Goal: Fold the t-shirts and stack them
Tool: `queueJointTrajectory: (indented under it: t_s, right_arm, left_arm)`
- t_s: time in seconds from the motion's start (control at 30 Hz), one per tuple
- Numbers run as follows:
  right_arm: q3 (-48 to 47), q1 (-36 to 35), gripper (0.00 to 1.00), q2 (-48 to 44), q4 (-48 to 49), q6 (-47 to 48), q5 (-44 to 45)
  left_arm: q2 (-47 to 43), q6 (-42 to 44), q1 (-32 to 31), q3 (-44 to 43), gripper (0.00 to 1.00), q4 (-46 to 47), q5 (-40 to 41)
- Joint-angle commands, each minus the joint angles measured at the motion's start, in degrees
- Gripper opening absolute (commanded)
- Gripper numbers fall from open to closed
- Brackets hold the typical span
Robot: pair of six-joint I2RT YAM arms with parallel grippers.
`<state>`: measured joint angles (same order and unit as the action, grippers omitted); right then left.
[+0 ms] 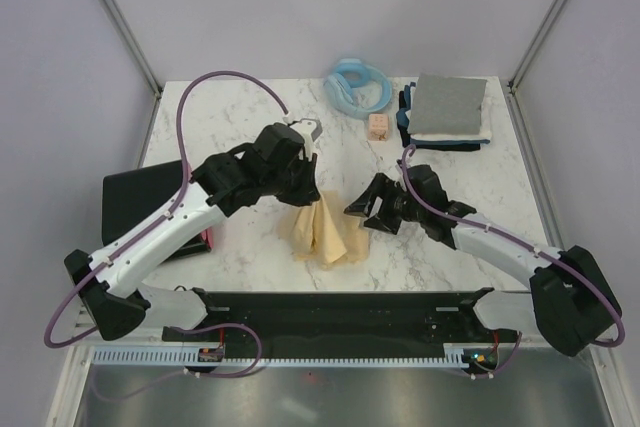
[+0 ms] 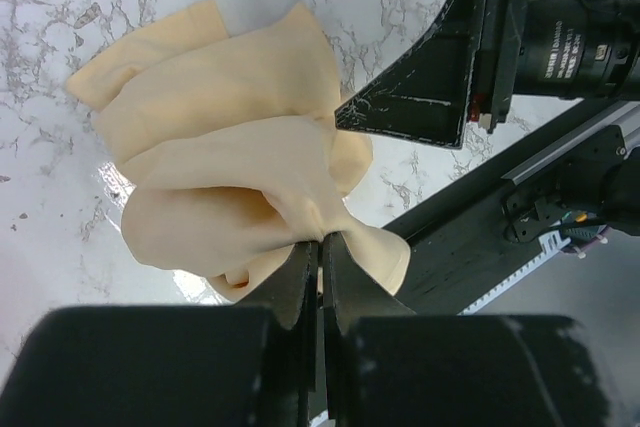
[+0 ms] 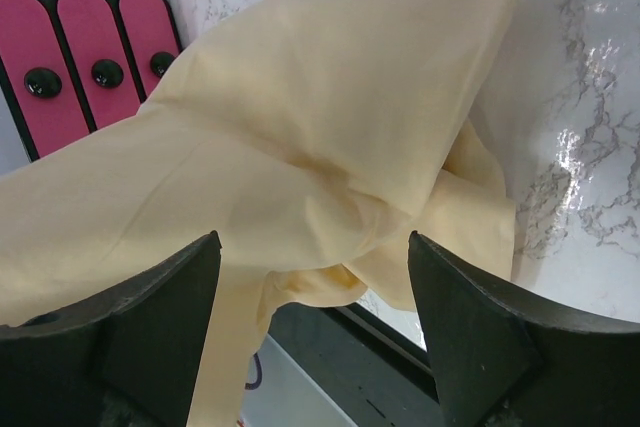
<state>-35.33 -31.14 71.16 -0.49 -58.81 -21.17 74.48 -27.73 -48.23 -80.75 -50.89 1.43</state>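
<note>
Cream t-shirt (image 1: 322,232), bunched into loose folds, lies at the middle of the marble tabletop (image 1: 230,137). My left pincer (image 2: 320,247) is clenched on a pinch of its cloth and holds that end up, while the rest droops to the surface. My right pincer (image 3: 315,242) is spread wide just to the shirt's right. Cream cloth fills the space ahead of its two fingers, and it grips nothing. Off to the left, at the tabletop's edge, lies a black box (image 1: 140,202) with a pink-red side. Farther back sits a small tan block (image 1: 378,126). At the far edge lies a light blue ring (image 1: 358,85). Just to its right is a folded stack with a grey t-shirt (image 1: 447,105) on top and white and dark navy cloth (image 1: 404,115) showing beneath.
</note>
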Motion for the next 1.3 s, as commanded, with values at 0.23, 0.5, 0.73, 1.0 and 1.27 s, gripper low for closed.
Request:
queueJointTrajectory:
  t_s: [0.23,0.5,0.73,1.0,1.27]
  right_arm:
    - [-1.59,-2.79,0.83,2.58,0.93,0.27,3.32]
    - [-2.72,-6.03,0.78,11.0,5.59,1.76,5.7]
    - [-10.98,-9.91,0.7,13.66,1.03,4.48,11.58]
    - [-12.57,-10.0,0.59,13.83,-3.29,7.65,13.61]
    - [-14.76,-10.0,0.21,10.94,-9.52,10.9,17.91]
  left_arm:
    - [0.76,3.12,4.11,-4.59,0.02,2.29,0.15]
    - [1.9,3.12,4.54,-5.82,0.02,2.47,-0.99]
    - [1.72,3.03,4.63,-6.88,0.02,2.12,-0.64]
    - [0.76,1.71,4.72,-4.59,0.02,2.03,-0.82]
    - [1.02,1.71,4.72,-4.41,0.02,1.94,-0.64]
